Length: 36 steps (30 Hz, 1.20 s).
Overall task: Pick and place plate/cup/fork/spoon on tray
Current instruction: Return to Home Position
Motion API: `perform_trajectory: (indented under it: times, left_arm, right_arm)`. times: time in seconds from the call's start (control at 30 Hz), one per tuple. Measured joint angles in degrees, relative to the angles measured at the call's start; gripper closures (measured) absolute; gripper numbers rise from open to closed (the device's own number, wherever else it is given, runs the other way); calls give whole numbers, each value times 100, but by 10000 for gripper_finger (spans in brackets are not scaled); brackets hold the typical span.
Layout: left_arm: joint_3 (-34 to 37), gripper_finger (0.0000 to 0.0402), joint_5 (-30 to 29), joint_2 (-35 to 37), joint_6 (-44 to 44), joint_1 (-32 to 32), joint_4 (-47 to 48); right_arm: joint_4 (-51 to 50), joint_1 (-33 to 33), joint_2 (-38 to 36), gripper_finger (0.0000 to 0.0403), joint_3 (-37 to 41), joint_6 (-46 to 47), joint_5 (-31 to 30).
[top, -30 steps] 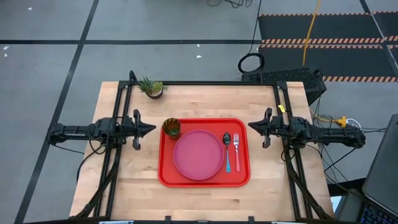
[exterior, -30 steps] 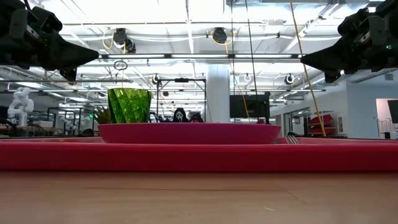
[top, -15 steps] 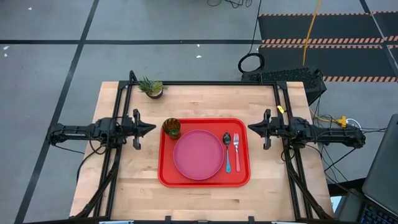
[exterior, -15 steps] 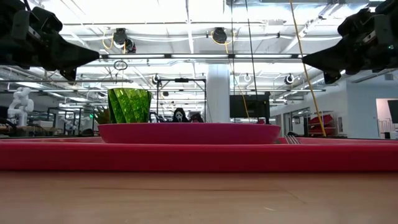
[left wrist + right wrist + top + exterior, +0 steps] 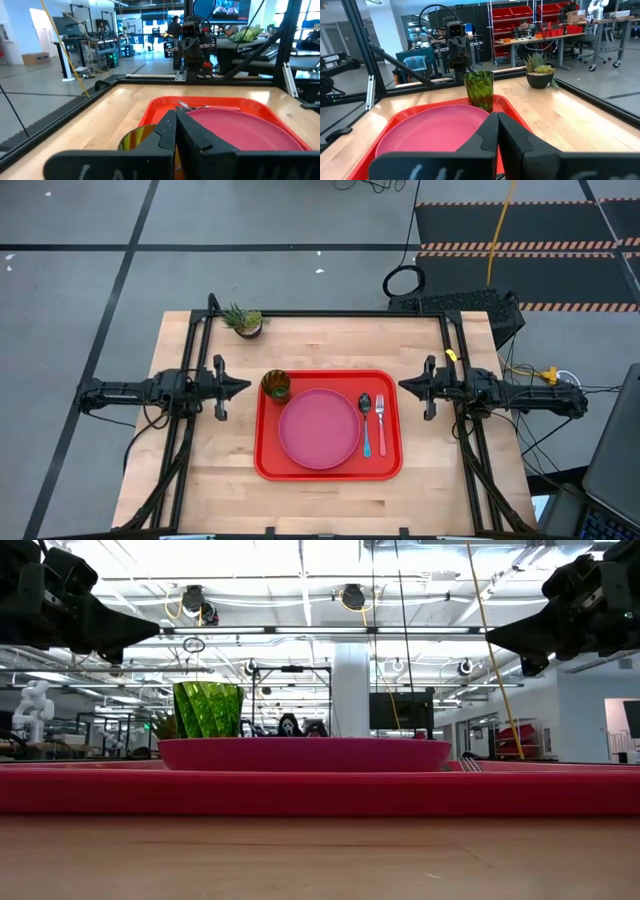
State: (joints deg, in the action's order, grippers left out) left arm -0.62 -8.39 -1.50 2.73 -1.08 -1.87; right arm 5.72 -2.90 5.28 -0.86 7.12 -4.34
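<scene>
The red tray point(image 5: 268, 465) lies in the middle of the table. On it rest the pink plate point(image 5: 319, 428), the green cup point(image 5: 276, 386) upright at its far left corner, and the blue-handled spoon point(image 5: 365, 425) and the pink-handled fork point(image 5: 380, 423) side by side along its right part. My left gripper point(image 5: 246, 387) is shut and empty, raised off the table left of the tray. My right gripper point(image 5: 402, 385) is shut and empty, raised right of the tray. The plate point(image 5: 240, 131) and cup point(image 5: 479, 88) also show in the wrist views.
A small potted spiky plant point(image 5: 243, 321) stands at the table's far left. Black frame rails point(image 5: 330, 313) run along the table's far edge and down both sides. Bare wood lies near the front edge point(image 5: 320, 505).
</scene>
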Motion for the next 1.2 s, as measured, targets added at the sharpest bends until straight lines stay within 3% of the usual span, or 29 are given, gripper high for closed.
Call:
perform_trajectory:
  times: [1.2]
  left_arm:
    - [9, 396, 3, 0, -16, 0, -242]
  right_arm:
    - [0, 0, 0, 403, 0, 227, -7]
